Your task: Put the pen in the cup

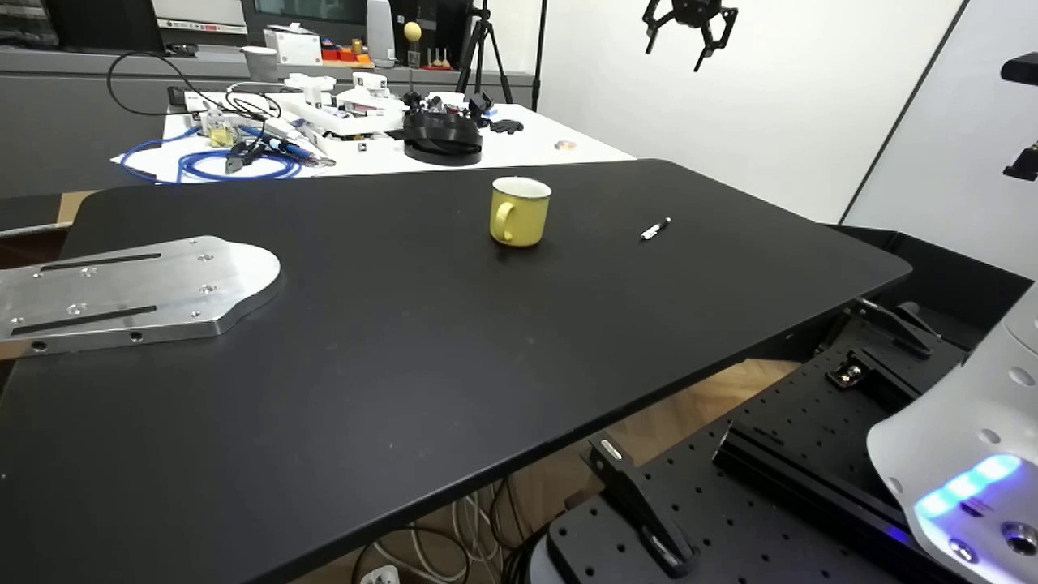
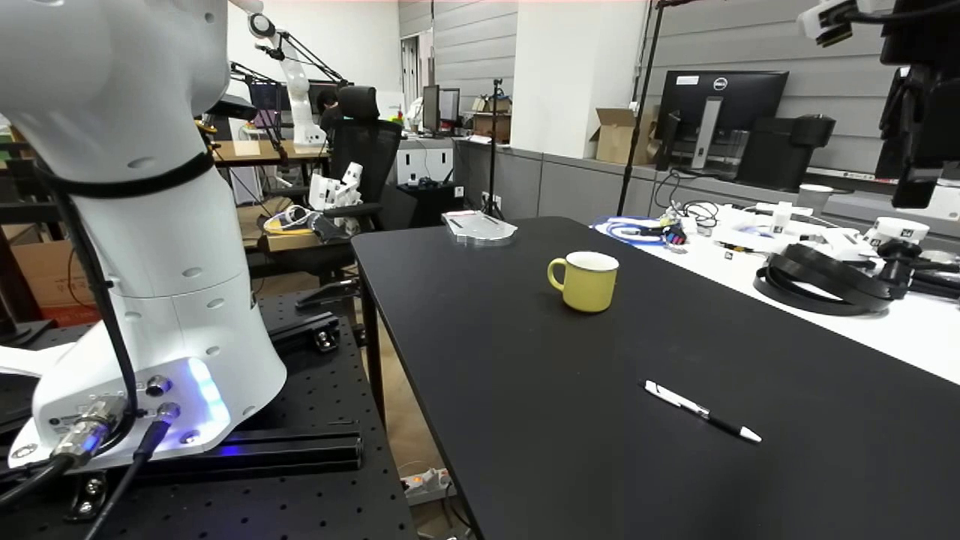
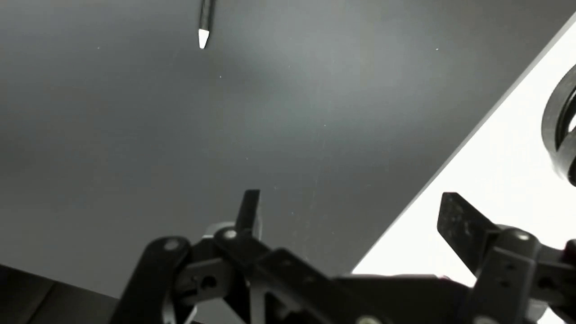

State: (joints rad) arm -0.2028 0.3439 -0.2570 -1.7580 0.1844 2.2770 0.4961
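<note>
The yellow cup with a white inside stands upright on the black table, in both exterior views (image 1: pixel 525 219) (image 2: pixel 589 289). The pen, part white and part black, lies flat on the table apart from the cup, in both exterior views (image 1: pixel 655 229) (image 2: pixel 701 411). In the wrist view only the pen's dark end with a white tip (image 3: pixel 205 22) shows at the top edge; the cup is out of view there. My gripper is open and empty, high above the table (image 1: pixel 675 57); it also shows in an exterior view (image 2: pixel 911 150) and the wrist view (image 3: pixel 351 193).
A silver metal plate (image 1: pixel 138 284) lies at one end of the black table (image 1: pixel 389 389). A white table (image 1: pixel 559 146) with cables, white parts and a black round object (image 1: pixel 442 134) adjoins it. The robot base (image 2: pixel 165 360) stands at the opposite long edge.
</note>
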